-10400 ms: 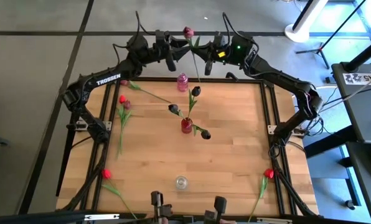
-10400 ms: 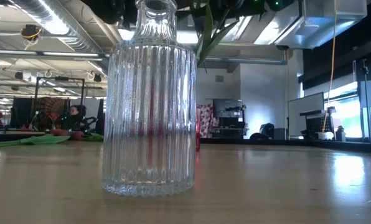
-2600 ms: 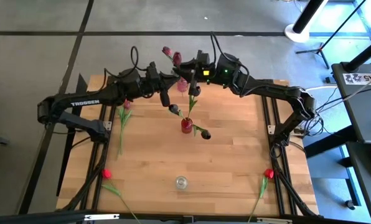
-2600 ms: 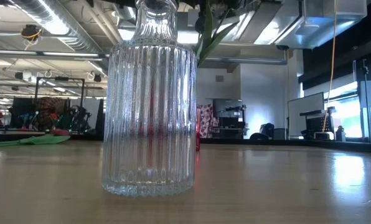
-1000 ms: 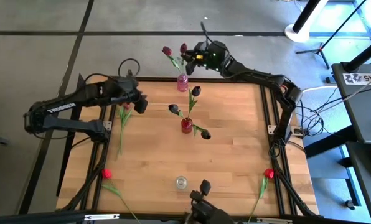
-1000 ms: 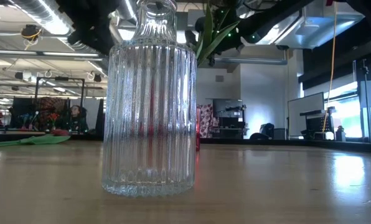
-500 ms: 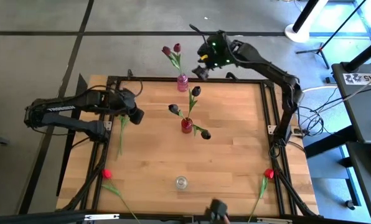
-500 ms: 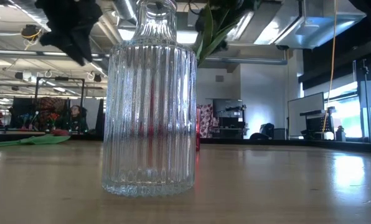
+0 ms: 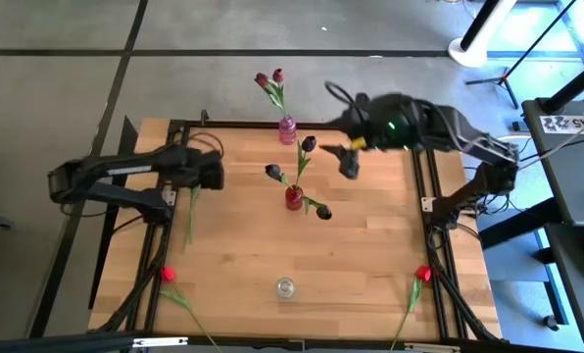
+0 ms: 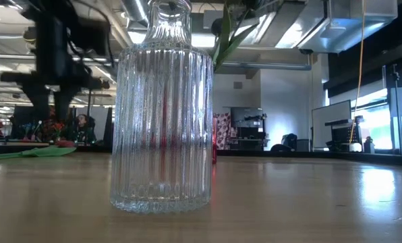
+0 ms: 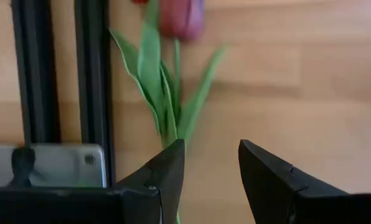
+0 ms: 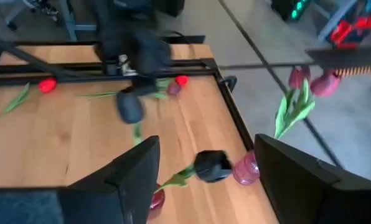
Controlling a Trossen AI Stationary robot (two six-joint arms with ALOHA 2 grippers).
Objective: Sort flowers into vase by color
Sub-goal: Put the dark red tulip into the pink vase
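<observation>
A pink vase (image 9: 287, 129) at the far edge holds two magenta tulips (image 9: 269, 78). A red vase (image 9: 293, 198) at mid-table holds three dark tulips (image 9: 309, 144). A clear ribbed vase (image 9: 285, 287) stands near the front edge and fills the low view (image 10: 162, 108). My left gripper (image 9: 217, 176) hangs open over a magenta tulip (image 11: 181, 15) lying at the left edge, its left finger by the leaves (image 11: 167, 106). My right gripper (image 9: 351, 165) is open and empty above the table, right of the red vase; it also shows in its wrist view (image 12: 207, 180).
A red tulip (image 9: 167, 275) lies at the near left corner and another (image 9: 424, 273) at the near right. Green stems (image 9: 189, 211) lie along the left frame rail (image 11: 92, 68). Bare wood lies between the red vase and the clear vase.
My right gripper has gone from beside the pink vase at the far edge toward the near and right side, and now hangs over the table right of the red vase. Both magenta tulips stay standing in the pink vase. My left gripper has gone from the far edge down to the left side, over the lying tulips.
</observation>
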